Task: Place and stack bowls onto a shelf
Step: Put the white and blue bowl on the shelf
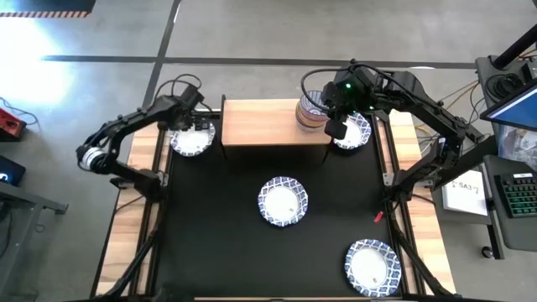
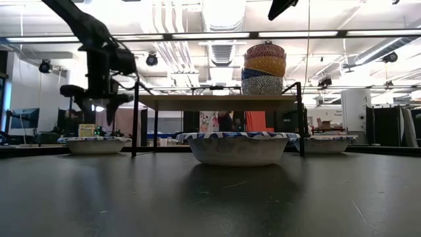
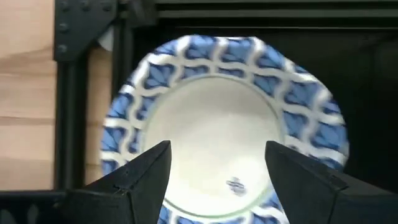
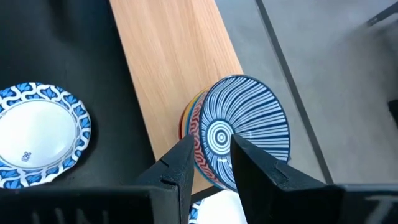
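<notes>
Bowls split two ways: the four small ones sit stacked at the right end of the shelf, while four white blue-rimmed ones lie on the bench. The step looks like starting on the wide bowls. The left end effector hovers open over the far-left bowl and likely needs to descend and close on its rim. The right end effector, fingers narrowly apart and empty, hangs above the stack

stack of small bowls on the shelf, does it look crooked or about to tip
Nothing stands out. The stack of four small bowls sits nested and upright at one end of the shelf, well inside its edge. The four white bowls are all upright on the table.
</notes>
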`<move>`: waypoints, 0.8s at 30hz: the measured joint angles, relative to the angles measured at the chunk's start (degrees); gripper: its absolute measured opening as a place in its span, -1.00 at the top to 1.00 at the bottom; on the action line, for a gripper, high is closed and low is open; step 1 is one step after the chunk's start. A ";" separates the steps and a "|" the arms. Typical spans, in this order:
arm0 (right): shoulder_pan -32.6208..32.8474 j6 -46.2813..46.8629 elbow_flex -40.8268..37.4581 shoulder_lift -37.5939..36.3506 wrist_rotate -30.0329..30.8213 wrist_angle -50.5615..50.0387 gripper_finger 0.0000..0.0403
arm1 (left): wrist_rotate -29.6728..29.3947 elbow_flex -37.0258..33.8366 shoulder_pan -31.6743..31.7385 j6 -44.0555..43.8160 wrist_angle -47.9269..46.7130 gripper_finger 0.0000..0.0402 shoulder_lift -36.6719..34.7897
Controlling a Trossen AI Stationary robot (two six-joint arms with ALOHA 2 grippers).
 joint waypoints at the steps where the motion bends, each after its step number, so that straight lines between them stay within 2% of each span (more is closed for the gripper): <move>1: 0.00 -0.05 0.00 0.00 0.00 0.02 0.54 | 0.46 0.92 0.38 0.32 -0.13 -0.20 0.91; 8: 0.00 -0.77 -0.02 0.07 -0.02 0.29 0.54 | -0.65 5.88 0.99 -5.30 -2.41 -0.15 6.95; 11: 0.00 -0.84 -0.02 0.07 -0.02 0.31 0.54 | 4.23 6.63 0.37 -6.01 -2.73 -0.15 9.46; 15: 0.00 -0.50 -0.02 0.07 -0.04 0.30 0.54 | 8.70 6.78 -1.52 -1.58 -2.67 -0.15 11.42; 20: 0.00 -0.22 -0.02 0.07 -0.05 0.17 0.54 | 10.01 6.78 -3.68 2.24 -3.59 -0.15 10.82; 24: 0.00 -0.19 -0.02 0.07 -0.04 0.08 0.54 | 10.02 6.78 -5.45 5.33 -9.06 -0.15 9.67</move>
